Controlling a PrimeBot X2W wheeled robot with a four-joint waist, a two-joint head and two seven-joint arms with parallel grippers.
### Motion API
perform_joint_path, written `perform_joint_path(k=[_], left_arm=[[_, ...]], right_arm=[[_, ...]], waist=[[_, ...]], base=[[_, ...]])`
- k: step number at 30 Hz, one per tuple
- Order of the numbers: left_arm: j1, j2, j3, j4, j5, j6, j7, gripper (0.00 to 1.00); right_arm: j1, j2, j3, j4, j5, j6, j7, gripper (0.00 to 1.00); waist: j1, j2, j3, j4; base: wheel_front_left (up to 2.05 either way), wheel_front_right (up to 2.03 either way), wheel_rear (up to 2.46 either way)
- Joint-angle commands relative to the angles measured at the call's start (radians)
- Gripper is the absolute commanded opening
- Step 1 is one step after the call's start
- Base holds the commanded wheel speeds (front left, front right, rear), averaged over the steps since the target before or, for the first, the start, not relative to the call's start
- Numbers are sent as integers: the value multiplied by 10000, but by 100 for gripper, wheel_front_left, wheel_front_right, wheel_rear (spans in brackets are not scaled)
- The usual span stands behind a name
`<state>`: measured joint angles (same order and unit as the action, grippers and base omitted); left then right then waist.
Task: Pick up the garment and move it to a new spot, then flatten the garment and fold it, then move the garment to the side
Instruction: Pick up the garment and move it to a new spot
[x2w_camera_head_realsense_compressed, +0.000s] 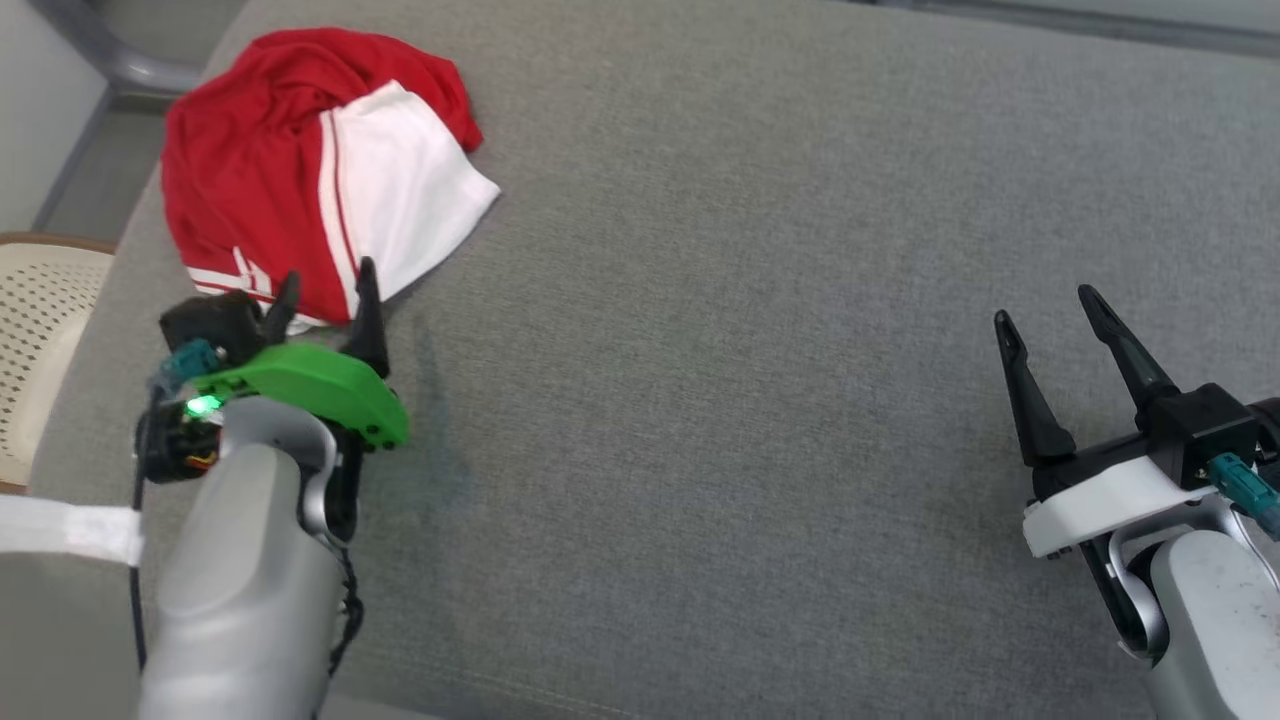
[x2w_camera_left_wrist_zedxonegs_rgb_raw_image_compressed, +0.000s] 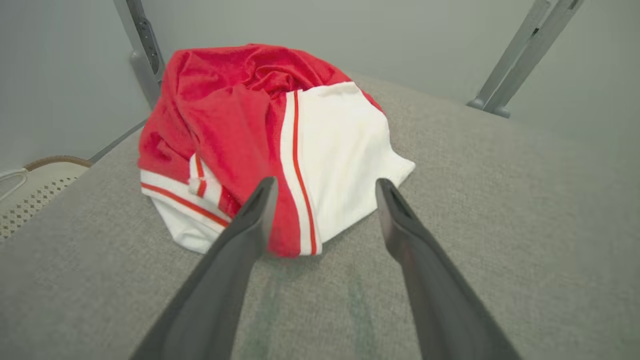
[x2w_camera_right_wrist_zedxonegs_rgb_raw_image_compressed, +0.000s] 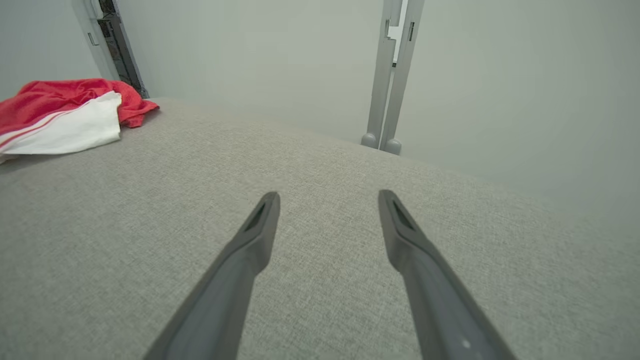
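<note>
The garment (x2w_camera_head_realsense_compressed: 300, 170) is a crumpled red and white piece with red stripes, heaped at the far left of the grey cushioned surface (x2w_camera_head_realsense_compressed: 760, 300). My left gripper (x2w_camera_head_realsense_compressed: 325, 290) is open right at the garment's near edge, its fingertips level with the hem. In the left wrist view the garment (x2w_camera_left_wrist_zedxonegs_rgb_raw_image_compressed: 265, 140) lies just beyond the open left gripper (x2w_camera_left_wrist_zedxonegs_rgb_raw_image_compressed: 325, 187), nothing between the fingers. Far off at the lower right, my right gripper (x2w_camera_head_realsense_compressed: 1045, 305) stands open over bare fabric. The right wrist view has the garment (x2w_camera_right_wrist_zedxonegs_rgb_raw_image_compressed: 65, 117) at far left and the open right gripper (x2w_camera_right_wrist_zedxonegs_rgb_raw_image_compressed: 327, 197) above bare cushion.
A perforated cream chair seat (x2w_camera_head_realsense_compressed: 40, 320) stands left of the surface. Grey metal frame legs (x2w_camera_right_wrist_zedxonegs_rgb_raw_image_compressed: 392, 75) rise beyond the far edge against a pale wall. The cushion's left edge runs close beside the garment.
</note>
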<state>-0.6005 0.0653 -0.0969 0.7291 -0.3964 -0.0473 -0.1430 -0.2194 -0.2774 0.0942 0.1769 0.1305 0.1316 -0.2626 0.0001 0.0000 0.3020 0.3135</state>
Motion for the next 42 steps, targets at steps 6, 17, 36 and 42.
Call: perform_joint_path(k=[6,17,36,42], left_arm=[[-1584,858,543,2235,111,1384,360,100],[-1626,1190,228,3769,47,430,633,0],[1466,-98,-3081,-5013,-1370,-830,2639,0],[2649,-116,-4346,-9202,-2296,-501,4244,0]], right_arm=[[-233,-73,167,-47,194,-17,-31,100],[453,409,37,251,318,-17,-31,100],[2144,1799,-202,751,142,-17,-31,100],[2181,1900,-287,798,133,-17,-31,100]], waist=[[-1,0,1856,-1957],[-1,0,570,-2146],[-1,0,-2530,-2614],[-1,0,-2545,-3407]], base=[[0,0,0],[0,0,0],[0,0,0],[0,0,0]])
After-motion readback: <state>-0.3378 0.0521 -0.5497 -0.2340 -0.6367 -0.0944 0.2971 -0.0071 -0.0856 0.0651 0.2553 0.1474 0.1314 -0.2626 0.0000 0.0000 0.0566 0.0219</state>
